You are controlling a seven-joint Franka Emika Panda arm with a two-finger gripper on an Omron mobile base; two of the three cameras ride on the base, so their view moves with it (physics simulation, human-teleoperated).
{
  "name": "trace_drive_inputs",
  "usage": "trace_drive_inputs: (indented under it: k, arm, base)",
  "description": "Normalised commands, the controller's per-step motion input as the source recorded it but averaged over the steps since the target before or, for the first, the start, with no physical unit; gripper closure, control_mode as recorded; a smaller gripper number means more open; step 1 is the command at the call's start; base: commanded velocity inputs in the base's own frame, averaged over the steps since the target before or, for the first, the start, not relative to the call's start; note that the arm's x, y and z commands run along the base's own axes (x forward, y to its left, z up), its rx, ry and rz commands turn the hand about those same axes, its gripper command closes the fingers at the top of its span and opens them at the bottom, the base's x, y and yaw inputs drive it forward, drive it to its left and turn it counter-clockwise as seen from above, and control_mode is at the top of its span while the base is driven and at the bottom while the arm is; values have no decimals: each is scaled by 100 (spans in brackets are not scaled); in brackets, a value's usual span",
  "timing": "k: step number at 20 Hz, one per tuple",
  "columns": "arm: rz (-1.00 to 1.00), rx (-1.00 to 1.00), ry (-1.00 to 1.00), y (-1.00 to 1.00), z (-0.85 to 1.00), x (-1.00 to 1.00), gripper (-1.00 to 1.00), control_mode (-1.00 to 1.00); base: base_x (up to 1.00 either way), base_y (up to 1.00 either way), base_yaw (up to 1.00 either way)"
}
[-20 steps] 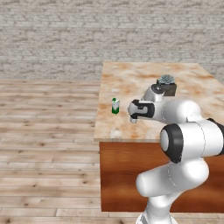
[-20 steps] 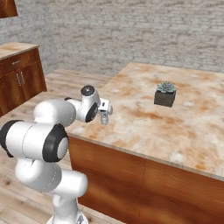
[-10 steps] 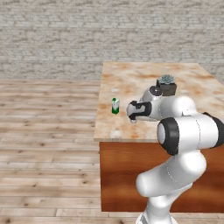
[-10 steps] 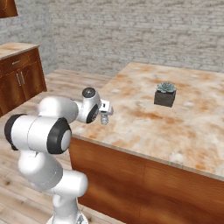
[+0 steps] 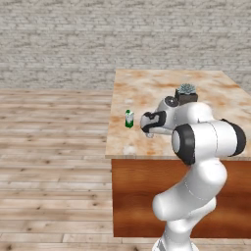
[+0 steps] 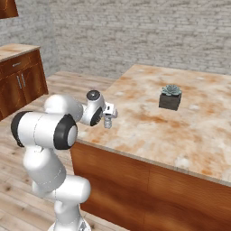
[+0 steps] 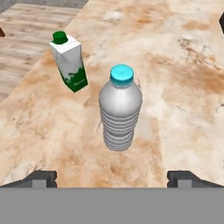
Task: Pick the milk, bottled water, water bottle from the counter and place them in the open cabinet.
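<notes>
The bottled water (image 7: 120, 109), clear with a blue cap, stands upright on the counter (image 7: 183, 65) straight ahead of my gripper (image 7: 113, 178). The jaws are open and wide apart, short of the bottle and touching nothing. The green-and-white milk (image 7: 69, 61) stands a little beyond it to the left. From the base, the milk (image 5: 129, 118) is near the counter's (image 5: 162, 88) left edge, with my gripper (image 5: 147, 130) just right of it. The bottled water (image 6: 108, 122) sits right under my gripper (image 6: 108, 115), near the front left of the counter (image 6: 189, 131). The water bottle and the open cabinet are out of view.
A dark pot with a succulent (image 5: 185, 93) (image 6: 171, 97) stands farther back on the island. Low wooden cupboards (image 6: 20, 81) line the left wall. The counter's left edge drops to plank floor (image 5: 49, 147) close to the milk.
The arm's elbow has swung and risen while the hand stayed almost in place over the bottled water. The jaws stayed open.
</notes>
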Motion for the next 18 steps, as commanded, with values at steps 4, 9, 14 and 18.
trace_drive_inputs:
  k: [4,9,14,18]
  arm:
    - [0,0,0,0,-15,16,-100,-100]
    - [0,0,0,0,-14,13,-100,-100]
    - [0,0,0,0,-10,18,-100,-100]
    - [0,0,0,0,-10,21,-100,-100]
  base:
    - [0,0,0]
    - [0,0,0]
    - [0,0,0]
    - [0,0,0]
